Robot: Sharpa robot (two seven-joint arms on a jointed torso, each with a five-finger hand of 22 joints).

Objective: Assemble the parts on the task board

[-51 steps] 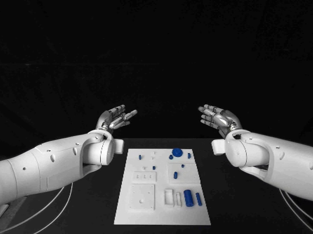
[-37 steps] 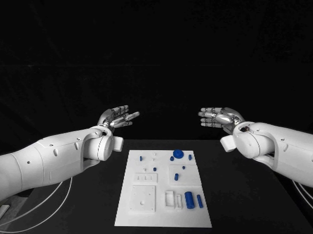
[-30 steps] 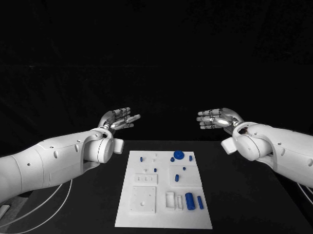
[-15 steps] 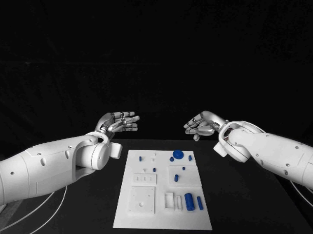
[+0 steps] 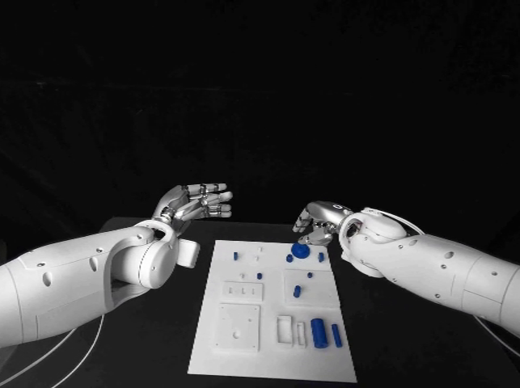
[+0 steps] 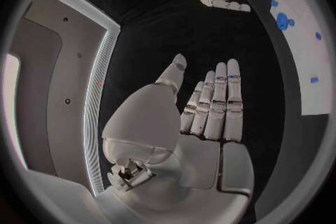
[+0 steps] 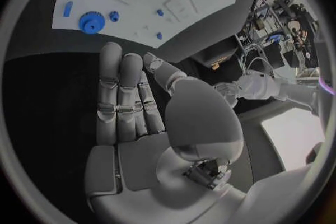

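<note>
Hovering above the board's (image 5: 272,323) far end, right hand (image 5: 319,223) near the gear (image 5: 301,251); both hands' fingers apart, empty; left hand (image 5: 196,202) beside.

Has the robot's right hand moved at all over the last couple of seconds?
Yes. The right hand has swung inward and down toward the task board, and now hangs near its far end by the blue gear.

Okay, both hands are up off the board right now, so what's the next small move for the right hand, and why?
Probably lower the right hand onto the blue gear. That hand hovers empty, fingers apart, just beyond the far end of the task board, and the gear is the nearest part to it. The left hand is also empty, off to the board's left side.
</note>
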